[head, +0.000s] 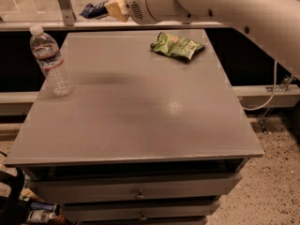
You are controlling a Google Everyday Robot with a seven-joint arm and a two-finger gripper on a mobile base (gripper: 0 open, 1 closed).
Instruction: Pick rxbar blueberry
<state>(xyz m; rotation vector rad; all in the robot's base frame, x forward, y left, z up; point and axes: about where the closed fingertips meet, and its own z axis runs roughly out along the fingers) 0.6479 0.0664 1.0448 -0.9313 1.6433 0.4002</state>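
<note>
Nearest is the front of a grey cabinet, with two drawers (136, 189) stacked under the top, each with a small knob in the middle. Its flat grey surface (140, 116) fills most of the view. On the left side of the surface stands a clear plastic water bottle (50, 61), upright, with a white cap and a red-and-white label. Farther back and right of centre, a crumpled green snack bag (177, 45) lies flat on the surface, well apart from the bottle.

Beyond the far edge, at the top left of centre, the end effector (115, 9) hangs in the air at the end of the thick white arm (225, 3), which reaches in from the right. Its pale fingers are closed narrowly on the rxbar blueberry (93, 11), whose dark blue wrapper sticks out to the left of the fingers. The bar is lifted clear of the surface, touching neither the bag nor the bottle.
</note>
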